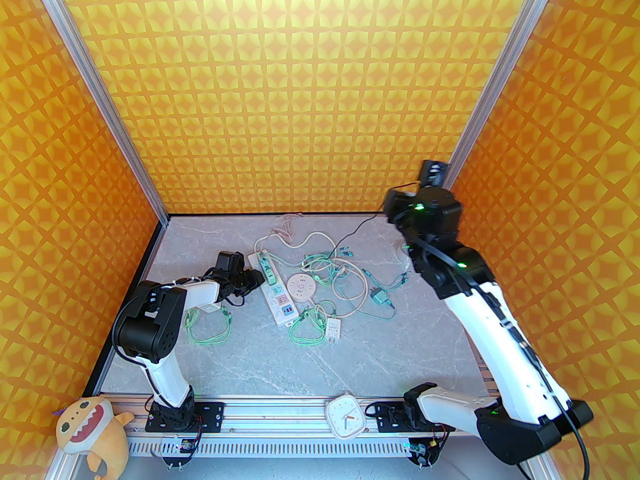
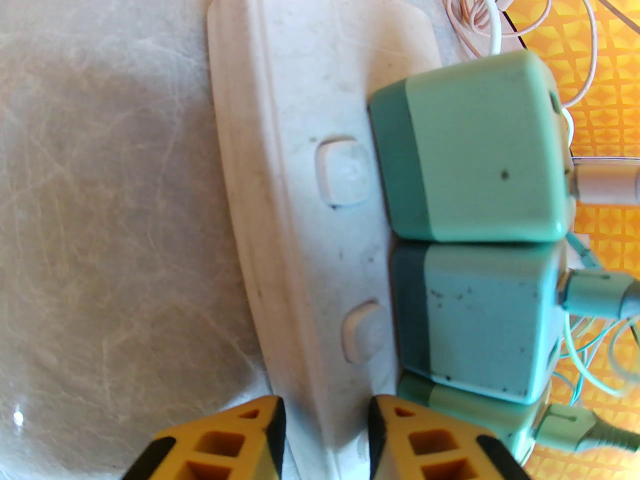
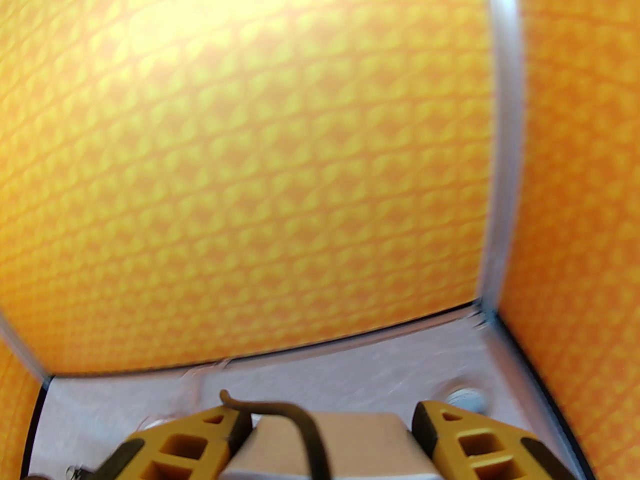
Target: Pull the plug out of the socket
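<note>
Left pincer (image 2: 327,440) astride power strip (image 2: 300,168); three green plugs (image 2: 475,148).

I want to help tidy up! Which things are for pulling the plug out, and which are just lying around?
For the job: power strip, green plugs on it, left fingers at the strip, pale box between right fingers.
Lying about: round socket, loose green cable, white adapter, clock, plush toy.
</note>
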You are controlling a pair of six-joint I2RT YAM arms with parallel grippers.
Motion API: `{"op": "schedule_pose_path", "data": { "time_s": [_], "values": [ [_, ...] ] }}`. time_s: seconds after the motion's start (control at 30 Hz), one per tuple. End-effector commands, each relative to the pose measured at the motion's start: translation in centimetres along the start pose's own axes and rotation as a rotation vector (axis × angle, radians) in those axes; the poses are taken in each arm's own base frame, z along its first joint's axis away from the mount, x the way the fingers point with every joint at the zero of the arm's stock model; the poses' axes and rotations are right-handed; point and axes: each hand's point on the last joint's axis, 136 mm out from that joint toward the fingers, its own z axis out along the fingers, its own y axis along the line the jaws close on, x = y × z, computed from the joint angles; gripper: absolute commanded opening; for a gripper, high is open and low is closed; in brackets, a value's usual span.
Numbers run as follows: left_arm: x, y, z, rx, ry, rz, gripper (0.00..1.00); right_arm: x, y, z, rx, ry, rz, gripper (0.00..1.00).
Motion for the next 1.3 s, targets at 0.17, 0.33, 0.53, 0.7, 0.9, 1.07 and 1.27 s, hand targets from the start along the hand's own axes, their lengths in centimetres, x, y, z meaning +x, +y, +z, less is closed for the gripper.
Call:
{"op": "schedule_pose_path", "data": {
  "time_s": [0.17, 0.33, 0.53, 0.7, 0.9, 1.07, 1.27],
  "values": [
    [3.1, 4.5, 0.9, -0.156, 0.097, -0.039, 0.33, 2.8, -4.5, 0.5, 0.162, 0.04, -0.043, 0.38],
    [3.0, 4.4, 0.9, -0.155, 0.094, -0.04, 0.33, 9.7, -6.1, 2.2, 0.188, 0.187, -0.029, 0.39],
    [2.9, 4.4, 0.9, -0.154, 0.093, -0.039, 0.34, 19.2, -8.3, 3.0, 0.261, 0.35, -0.004, 0.41],
    [2.9, 4.2, 0.7, -0.152, 0.091, -0.038, 0.34, 27.1, -9.4, 3.4, 0.278, 0.514, 0.049, 0.42],
    [2.9, 4.2, 0.7, -0.154, 0.093, -0.035, 0.34, 35.2, -9.8, 3.3, 0.3, 0.713, 0.084, 0.43],
    [2.9, 4.3, 0.7, -0.154, 0.093, -0.037, 0.33, 39.3, -11.2, 2.4, 0.355, 0.815, 0.105, 0.45],
    [2.9, 4.1, 0.5, -0.15, 0.09, -0.033, 0.33, 42.2, -14.2, 1.6, 0.43, 0.905, 0.156, 0.46]
  ]
}}
